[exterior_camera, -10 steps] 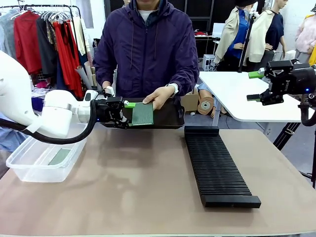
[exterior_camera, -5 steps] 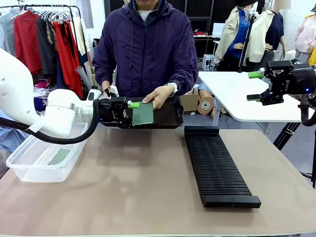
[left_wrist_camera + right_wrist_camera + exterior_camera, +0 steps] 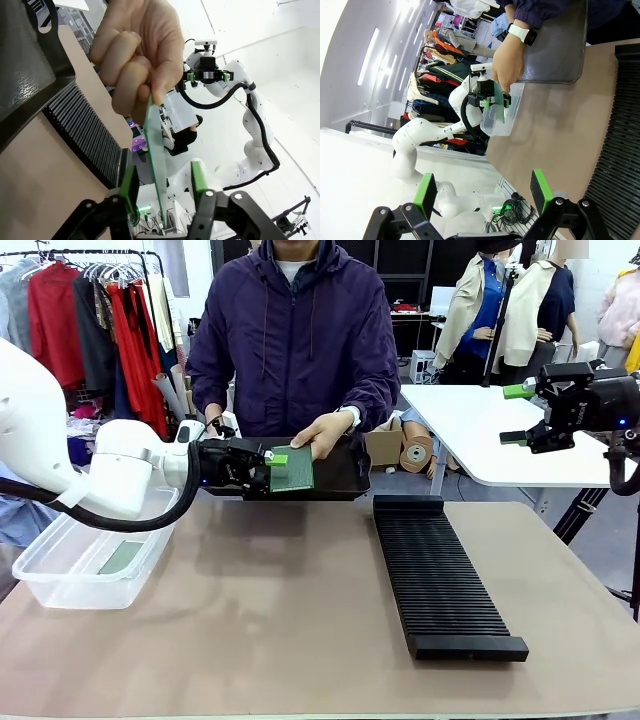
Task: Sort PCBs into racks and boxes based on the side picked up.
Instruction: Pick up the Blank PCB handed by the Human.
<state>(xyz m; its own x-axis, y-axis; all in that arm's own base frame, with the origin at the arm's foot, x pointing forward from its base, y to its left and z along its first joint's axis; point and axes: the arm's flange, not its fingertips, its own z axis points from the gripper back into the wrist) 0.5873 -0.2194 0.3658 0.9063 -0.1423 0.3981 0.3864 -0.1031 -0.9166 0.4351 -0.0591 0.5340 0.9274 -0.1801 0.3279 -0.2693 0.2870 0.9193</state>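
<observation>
Over far tray (image 3: 345, 478), left gripper (image 3: 272, 462) spread astride PCB (image 3: 293, 469) in person's hand (image 3: 322, 433) — unclamped, right gripper (image 3: 515, 414) spread, raised far right

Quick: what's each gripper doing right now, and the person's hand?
Left gripper: open, fingers either side of the board, not clamped.
Right gripper: open, empty.
Person's hand: holding the board.
</observation>
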